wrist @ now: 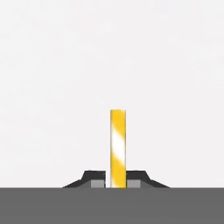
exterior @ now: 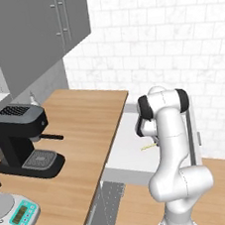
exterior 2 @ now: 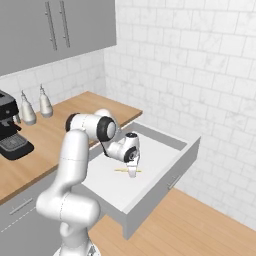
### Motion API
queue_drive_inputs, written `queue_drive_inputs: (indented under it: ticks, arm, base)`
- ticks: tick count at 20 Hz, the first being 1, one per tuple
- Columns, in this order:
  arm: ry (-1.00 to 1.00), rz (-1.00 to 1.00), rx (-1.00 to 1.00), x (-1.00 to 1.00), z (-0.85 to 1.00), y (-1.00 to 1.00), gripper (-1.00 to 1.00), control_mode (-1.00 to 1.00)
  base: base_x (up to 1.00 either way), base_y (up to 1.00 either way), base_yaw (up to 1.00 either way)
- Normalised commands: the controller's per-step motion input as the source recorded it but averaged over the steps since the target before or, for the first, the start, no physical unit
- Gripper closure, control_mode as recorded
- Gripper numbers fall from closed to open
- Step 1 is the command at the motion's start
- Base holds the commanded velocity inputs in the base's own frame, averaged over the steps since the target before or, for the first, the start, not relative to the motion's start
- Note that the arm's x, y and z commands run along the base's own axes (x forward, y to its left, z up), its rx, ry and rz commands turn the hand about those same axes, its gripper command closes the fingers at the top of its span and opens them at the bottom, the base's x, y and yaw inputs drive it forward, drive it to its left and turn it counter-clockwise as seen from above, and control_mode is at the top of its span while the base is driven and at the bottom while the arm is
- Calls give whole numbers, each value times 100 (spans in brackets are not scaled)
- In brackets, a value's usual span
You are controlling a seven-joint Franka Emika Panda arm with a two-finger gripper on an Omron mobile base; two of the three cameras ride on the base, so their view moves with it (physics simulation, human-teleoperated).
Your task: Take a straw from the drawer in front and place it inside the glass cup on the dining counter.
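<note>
So the wide shallow drawer with the pale white-grey inside (exterior 2: 150, 172) is pulled right out from under the light wood worktop (exterior: 82, 133), which makes sense: the thin yellow-tan straw with pale stripes (exterior 2: 121, 171) is lying flat on the drawer floor, and there's no getting at it unless the arm can come in from above. That's exactly how the white arm is posed, bent over with the two-finger gripper (exterior 2: 132, 173) pointing straight down into the drawer, roughly mid-floor and well apart from the drawer walls.

Fingers: in the hand view the two dark fingertips (wrist: 94, 178) sit close on either side of the straw, a small gap showing on its left, so they're nearly closed around the straw but not pinching it yet. The straw runs straight out past the tips in that view.

From the left base view you just get a short bit of the straw poking out beside the arm, so I can't really tell if it's lifted off the floor yet; my guess is it's resting there. The black coffee machine (exterior: 23, 140) and the scale (exterior: 17, 213) sit on the worktop, out of the way.
</note>
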Motion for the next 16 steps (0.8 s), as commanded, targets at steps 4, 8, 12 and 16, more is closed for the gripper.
queue_drive_inputs:
  ticks: [4,8,12,16]
  arm:
    - [0,-6,0,-5,14,0,100,-100]
    - [-6,-1,0,-29,83,0,100,-100]
    - [-12,0,0,-25,100,0,100,-100]
    - [-7,1,2,-9,100,0,100,-100]
  base:
    - [0,0,0]
    - [0,0,0]
    - [0,0,0]
    - [0,0,0]
